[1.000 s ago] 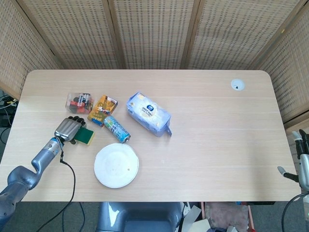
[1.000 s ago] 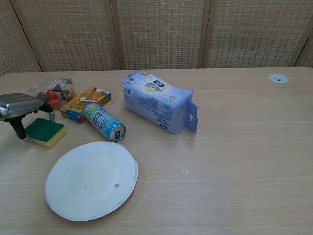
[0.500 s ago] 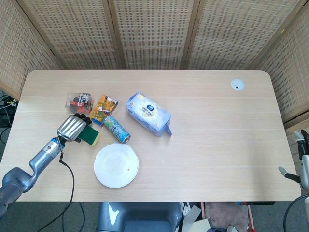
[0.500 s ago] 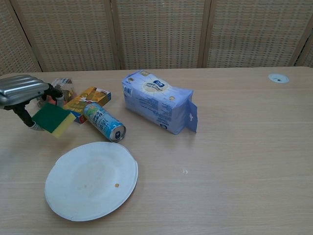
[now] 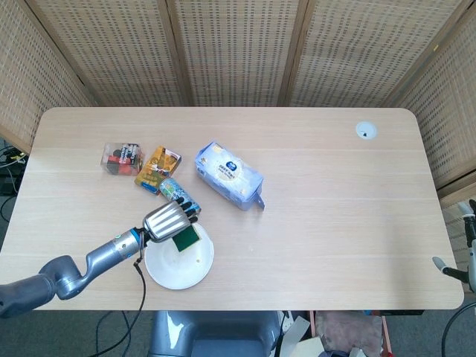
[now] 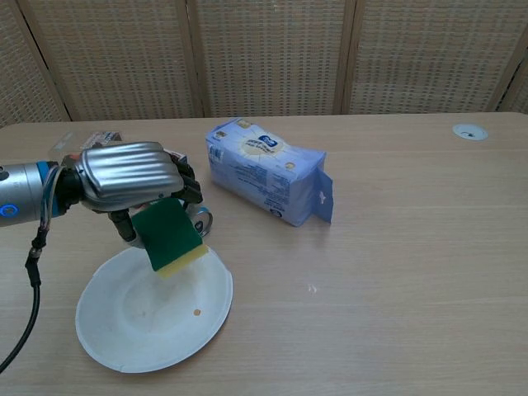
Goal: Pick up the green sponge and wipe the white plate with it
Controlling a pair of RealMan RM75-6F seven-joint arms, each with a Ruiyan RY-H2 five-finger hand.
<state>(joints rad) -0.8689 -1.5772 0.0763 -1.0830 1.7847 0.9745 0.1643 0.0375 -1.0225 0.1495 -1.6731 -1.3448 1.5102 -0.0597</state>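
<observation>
While the left hand point(image 6: 132, 177) pinches the green sponge point(image 6: 169, 233) from above, the sponge hangs tilted over the far part of the white plate point(image 6: 124, 330), its long axis running from the fingers down toward the plate, green face toward the chest camera and yellow backing along its lower edge. From the head view the sponge point(image 5: 186, 236) sits above the plate's point(image 5: 167, 271) far rim; whether its low corner touches the plate I cannot tell.

One sponge, one plate, one can point(image 5: 176, 191) lying on its side just beyond the plate, one blue tissue pack point(image 5: 229, 175) to the right of the can, one orange box point(image 5: 158, 166) and one clear box point(image 5: 122, 158) further left and far. A small white disc point(image 5: 365, 131) sits in the table point(image 5: 335, 208) at the far right corner.

Only the edge of the right hand point(image 5: 467, 249) shows beyond the right end of the table; I cannot tell how its fingers lie. Right of the plate and the pack the tabletop is bare wood, and the plate lies close to the near edge.
</observation>
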